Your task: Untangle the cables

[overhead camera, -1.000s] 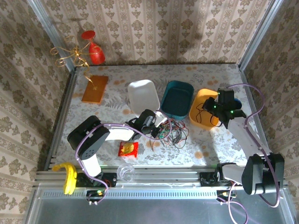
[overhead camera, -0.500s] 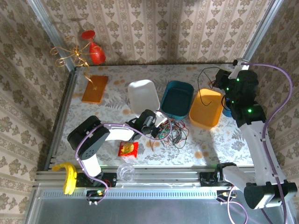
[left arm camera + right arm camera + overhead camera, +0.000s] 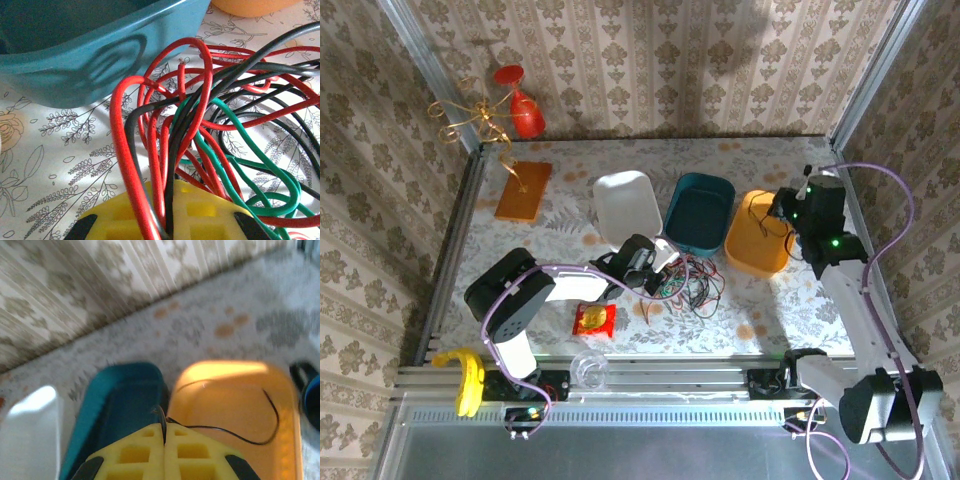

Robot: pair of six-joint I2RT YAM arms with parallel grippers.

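Floral-printed cloth covers the table (image 3: 770, 300), and on it a teal bin (image 3: 700, 213) stands with an orange bin (image 3: 752, 240) just beside it at its three o'clock. The cables (image 3: 695, 282) lie in a loose heap on the cloth at about six o'clock from the teal bin, near its front wall. They look light, limp and smooth-jacketed, so they should follow a pull with little weight, slide through a slack pinch, and cinch tighter where loops cross. The left gripper (image 3: 167, 220) sits at nine o'clock of the heap, its yellow pads closed around a bundle of strands. From that bundle a red cable (image 3: 120, 150) arches up toward twelve o'clock, and a green cable (image 3: 260, 160) snakes off toward four o'clock. The right gripper (image 3: 164, 440) hangs over the orange bin with its pads pressed flat together, pinching a black cable (image 3: 270, 412) that curls across the bin floor toward three o'clock. A single strand is best taken close to a free end or on an open loop, well apart from the knotted middle, with a firm pinch and a slow pull.
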